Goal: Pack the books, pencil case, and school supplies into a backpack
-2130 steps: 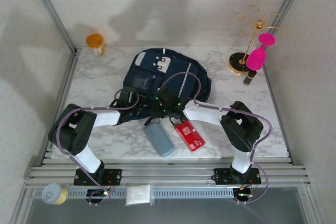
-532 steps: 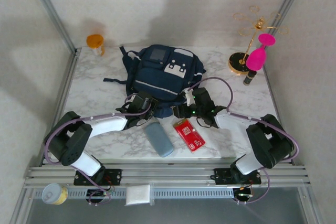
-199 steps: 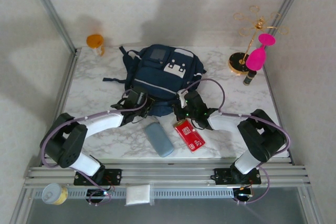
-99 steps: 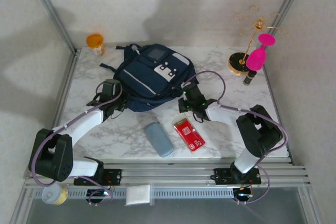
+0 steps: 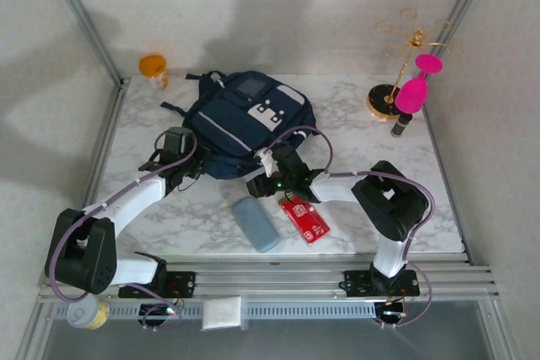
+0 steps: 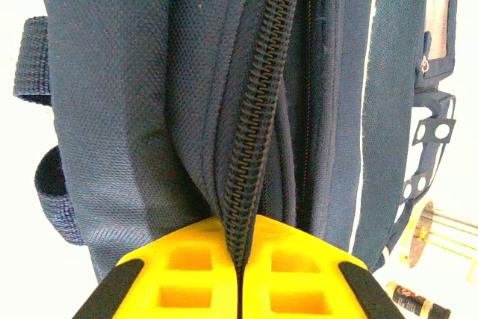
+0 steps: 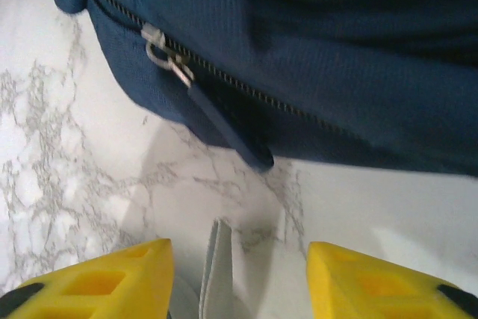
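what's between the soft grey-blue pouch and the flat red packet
A bare strip of white marble table in the top view; the soft grey-blue oblong pouch and flat red rectangular packet lie apart.

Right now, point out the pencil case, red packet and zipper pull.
pencil case [image 5: 256, 223]: top external view, pouch middle.
red packet [image 5: 305, 217]: top external view, label face.
zipper pull [image 7: 224, 122]: right wrist view, dark tab's middle.

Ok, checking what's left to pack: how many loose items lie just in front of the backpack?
2: the grey-blue pencil case and the red packet to its right. Anything under the backpack would be hidden.
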`<state>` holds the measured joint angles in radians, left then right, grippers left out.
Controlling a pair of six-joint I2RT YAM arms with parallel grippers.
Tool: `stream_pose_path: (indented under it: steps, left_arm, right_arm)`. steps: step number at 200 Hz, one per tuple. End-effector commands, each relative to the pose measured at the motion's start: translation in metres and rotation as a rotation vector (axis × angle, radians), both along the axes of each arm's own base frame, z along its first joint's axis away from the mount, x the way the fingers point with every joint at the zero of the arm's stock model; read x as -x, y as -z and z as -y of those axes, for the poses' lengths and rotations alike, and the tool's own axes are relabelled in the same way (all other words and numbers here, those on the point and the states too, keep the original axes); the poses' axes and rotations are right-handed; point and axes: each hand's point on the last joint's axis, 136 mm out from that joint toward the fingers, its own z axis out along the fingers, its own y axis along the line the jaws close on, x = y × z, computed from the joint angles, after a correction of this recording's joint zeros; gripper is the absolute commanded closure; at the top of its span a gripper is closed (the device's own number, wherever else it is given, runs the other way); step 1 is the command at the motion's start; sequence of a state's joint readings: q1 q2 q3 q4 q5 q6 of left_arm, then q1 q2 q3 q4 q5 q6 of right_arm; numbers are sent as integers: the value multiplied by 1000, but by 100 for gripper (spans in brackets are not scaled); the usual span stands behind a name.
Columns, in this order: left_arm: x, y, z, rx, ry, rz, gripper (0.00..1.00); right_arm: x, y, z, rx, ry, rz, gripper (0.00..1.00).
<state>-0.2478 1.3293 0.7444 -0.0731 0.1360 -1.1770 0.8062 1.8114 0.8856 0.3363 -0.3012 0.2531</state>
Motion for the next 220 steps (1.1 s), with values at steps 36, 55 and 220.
stream_pose_path:
  steps: [36,55,220]
  left_arm:
    - [-10,-25,5,18,18,88,100]
    - [-11,-27,6,24,16,91,100]
    - [-14,-19,10,31,13,74,100]
  right_arm:
    - [-42,-50,-17,-121,22,173,40]
    - [-44,-52,-21,-119,-10,187,39]
    - [-25,-3,-46,-18,-136,195,58]
